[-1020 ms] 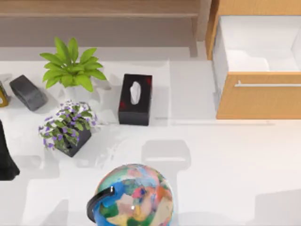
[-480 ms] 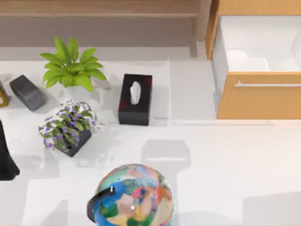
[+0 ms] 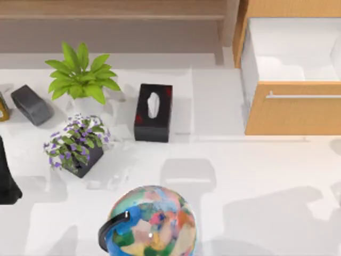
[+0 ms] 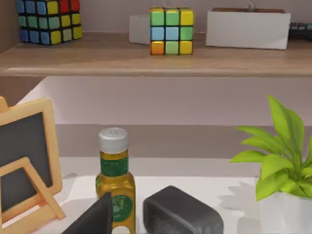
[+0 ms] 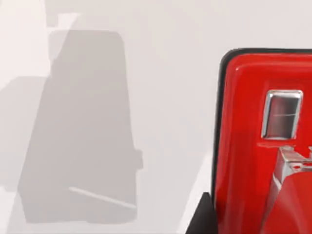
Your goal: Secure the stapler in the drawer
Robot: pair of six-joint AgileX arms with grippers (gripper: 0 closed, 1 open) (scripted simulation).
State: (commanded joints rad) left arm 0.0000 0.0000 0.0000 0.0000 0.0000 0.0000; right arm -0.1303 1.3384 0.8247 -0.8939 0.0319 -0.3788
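The drawer (image 3: 290,74) stands pulled open at about 2 o'clock on the counter (image 3: 250,181) in the top view, its white inside bare and its wooden front with the silver bar handle (image 3: 303,96) facing down the picture. The stapler (image 5: 265,141) is held up in the right pincer, close under the right wrist camera, red with a dark edge and a small metal window, above the pale counter; how far the pincer is open, I cannot tell. The left arm (image 3: 6,178) sits parked at 9 o'clock; its pincer's opening cannot be told. Near it lie a dark grey rounded block (image 3: 32,104), a leafy plant (image 3: 80,77), a purple flower pot (image 3: 75,144), a black tissue box (image 3: 153,112) and, at 6 o'clock, a globe (image 3: 152,224). The left wrist view shows an oil bottle (image 4: 115,180), a small chalkboard (image 4: 24,165) and puzzle cubes (image 4: 171,30) on a shelf (image 4: 146,61).
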